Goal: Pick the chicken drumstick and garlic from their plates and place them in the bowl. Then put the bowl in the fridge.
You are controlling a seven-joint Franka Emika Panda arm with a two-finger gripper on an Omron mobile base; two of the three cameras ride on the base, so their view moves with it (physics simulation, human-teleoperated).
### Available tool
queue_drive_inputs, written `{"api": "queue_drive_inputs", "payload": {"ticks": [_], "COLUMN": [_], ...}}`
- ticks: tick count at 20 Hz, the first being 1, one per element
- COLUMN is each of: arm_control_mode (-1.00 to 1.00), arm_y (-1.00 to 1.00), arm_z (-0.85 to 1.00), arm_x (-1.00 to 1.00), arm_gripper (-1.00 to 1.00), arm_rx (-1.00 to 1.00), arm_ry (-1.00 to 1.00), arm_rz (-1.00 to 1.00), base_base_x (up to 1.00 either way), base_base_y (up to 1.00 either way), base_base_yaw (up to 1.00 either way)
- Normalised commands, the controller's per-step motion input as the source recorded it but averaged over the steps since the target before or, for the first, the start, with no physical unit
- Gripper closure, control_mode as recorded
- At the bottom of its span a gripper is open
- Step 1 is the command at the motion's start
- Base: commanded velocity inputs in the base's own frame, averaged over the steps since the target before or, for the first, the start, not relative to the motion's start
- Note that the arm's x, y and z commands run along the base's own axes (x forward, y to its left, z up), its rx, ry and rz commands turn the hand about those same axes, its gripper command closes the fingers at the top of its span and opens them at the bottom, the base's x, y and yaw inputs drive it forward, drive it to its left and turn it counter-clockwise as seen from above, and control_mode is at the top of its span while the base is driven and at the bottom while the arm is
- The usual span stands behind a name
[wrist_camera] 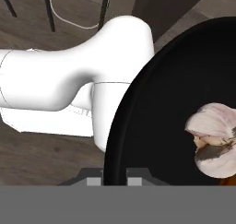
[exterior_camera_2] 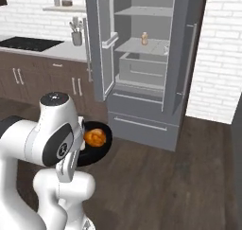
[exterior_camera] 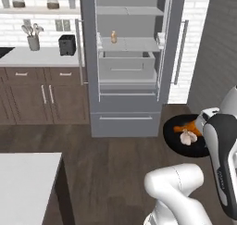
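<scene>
claw (wrist_camera: 114, 178) pinches the near rim of the black bowl (wrist_camera: 152, 126), its fingertips mostly cut off at six o'clock in the hand view. garlic (wrist_camera: 213, 139) lies inside the bowl toward three o'clock of the claw; the chicken drumstick (exterior_camera: 184, 128) sits beside it, half hidden by the arm. in the base views the fridge (exterior_camera: 129, 57) stands open, a small bottle (exterior_camera: 114, 36) on its shelf.

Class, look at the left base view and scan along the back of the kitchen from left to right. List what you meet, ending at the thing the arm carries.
Utensil holder → black toaster → open fridge, a small bottle on its shelf → black bowl holding the chicken drumstick and the garlic.
</scene>
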Motion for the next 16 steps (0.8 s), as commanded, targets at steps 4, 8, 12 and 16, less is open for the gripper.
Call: {"api": "queue_drive_inputs", "payload": {"ticks": [4,8,12,16], "arm_control_mode": [1.00,1.00,1.00,1.00], "arm_y": [0.00,0.00,0.00,0.00], "arm_z": [0.00,0.00,0.00,0.00], "arm_x": [0.00,0.00,0.00,0.00], "arm_gripper": [1.00,1.00,1.00,1.00], "arm_rx": [0.00,0.00,0.00,0.00], "arm_ry": [0.00,0.00,0.00,0.00], "arm_rz": [0.00,0.00,0.00,0.00], "base_base_x": [1.00,0.92,0.71,0.52], "base_base_y": [0.00,0.09,0.01,0.15], "base_base_yaw": [0.00,0.00,0.00,-0.01]}}
